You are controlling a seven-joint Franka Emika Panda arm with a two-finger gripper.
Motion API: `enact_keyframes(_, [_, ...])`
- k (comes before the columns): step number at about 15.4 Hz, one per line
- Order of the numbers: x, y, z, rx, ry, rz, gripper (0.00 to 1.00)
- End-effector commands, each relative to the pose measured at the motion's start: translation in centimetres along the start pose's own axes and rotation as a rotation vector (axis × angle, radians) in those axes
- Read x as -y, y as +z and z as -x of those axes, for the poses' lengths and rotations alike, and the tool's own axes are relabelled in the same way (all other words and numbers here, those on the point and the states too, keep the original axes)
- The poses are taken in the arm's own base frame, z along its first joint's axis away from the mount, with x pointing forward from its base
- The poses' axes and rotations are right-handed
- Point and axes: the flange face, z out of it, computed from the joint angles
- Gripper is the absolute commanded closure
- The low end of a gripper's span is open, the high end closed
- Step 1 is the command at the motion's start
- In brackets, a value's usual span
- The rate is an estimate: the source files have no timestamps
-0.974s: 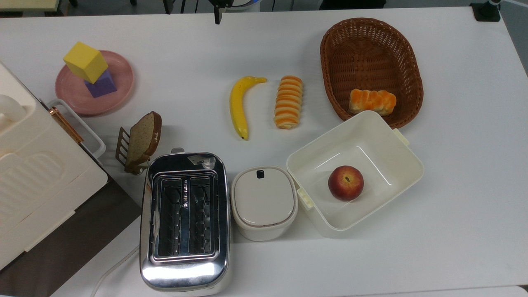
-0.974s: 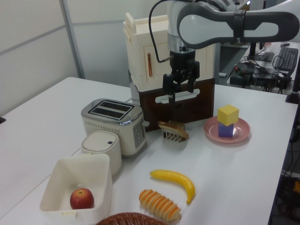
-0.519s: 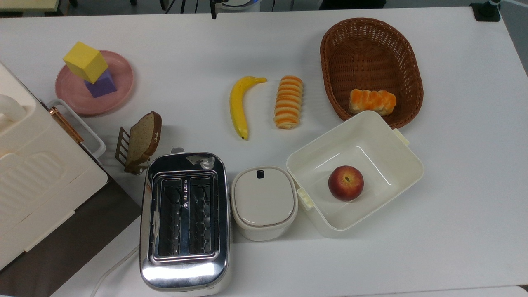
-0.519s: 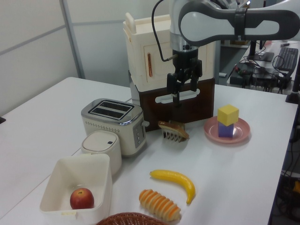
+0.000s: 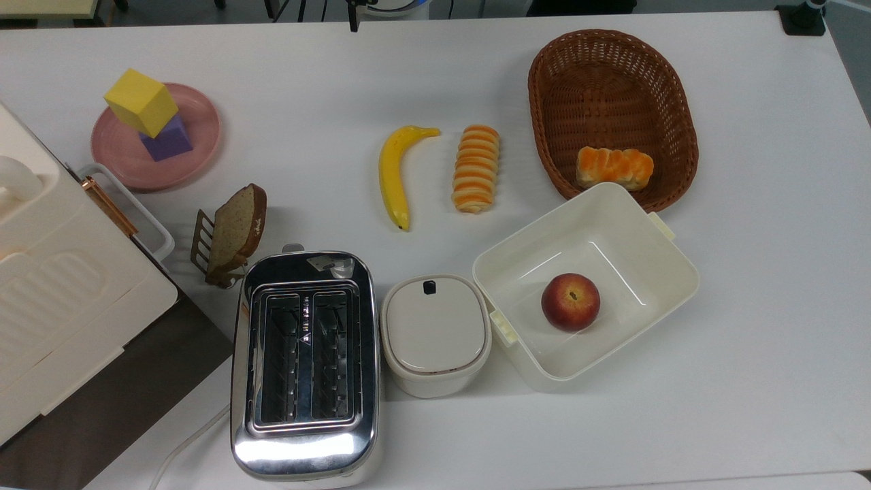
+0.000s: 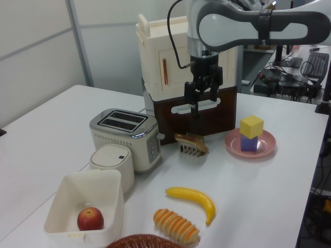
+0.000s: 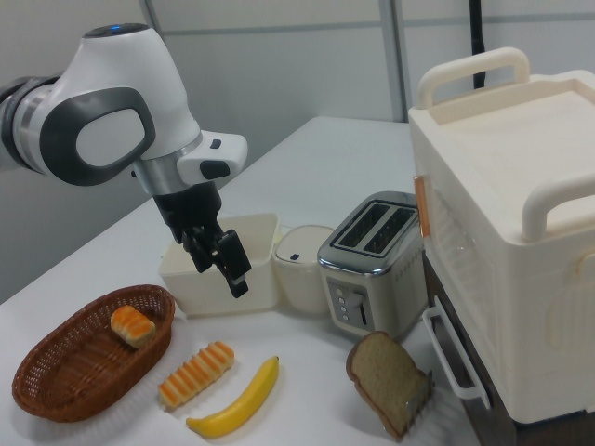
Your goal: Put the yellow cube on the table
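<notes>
**Inspector A:** Status of the yellow cube (image 5: 141, 102)?

**Inspector B:** Unmoved. It sits atop the purple cube (image 5: 169, 139) on the pink plate (image 5: 204, 129), not on the table (image 5: 748, 272).

**Inspector A:** And the gripper (image 6: 201, 98)?

**Inspector B:** Over the last second it has barely moved. Fingers apart, holding nothing, high above the table. No grasp yet.

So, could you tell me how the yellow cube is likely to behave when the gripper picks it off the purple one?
The yellow cube has flat faces, so it probably won't roll. It sits skewed on the smaller purple cube, so a sideways nudge might tip it onto the pink plate. Its matte surface likely grips well.
</notes>
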Motion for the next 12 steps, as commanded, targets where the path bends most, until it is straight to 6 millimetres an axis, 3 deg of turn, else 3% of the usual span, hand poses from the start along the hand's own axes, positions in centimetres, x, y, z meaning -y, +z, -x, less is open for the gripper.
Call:
enact_keyframes(1, [0.0, -0.1, 0.5, 0.025, -0.025, -0.016, 0.0])
enact_keyframes(4, [-0.5, 1.1, 0.5, 0.05, -0.002, -0.008, 0.0])
enact_keyframes(5, [-1.9, 1.4, 0.6, 0.057, 0.023, -0.006, 0.0])
enact_keyframes(9, [-9.5, 0.2, 1.9, 0.062, 0.172, -0.011, 0.0])
enact_keyframes(11, [-12.9, 0.5, 2.0, 0.06, 0.238, -0.009, 0.0])
enact_keyframes(12, [-14.8, 1.7, 2.3, 0.079, 0.274, -0.009, 0.0])
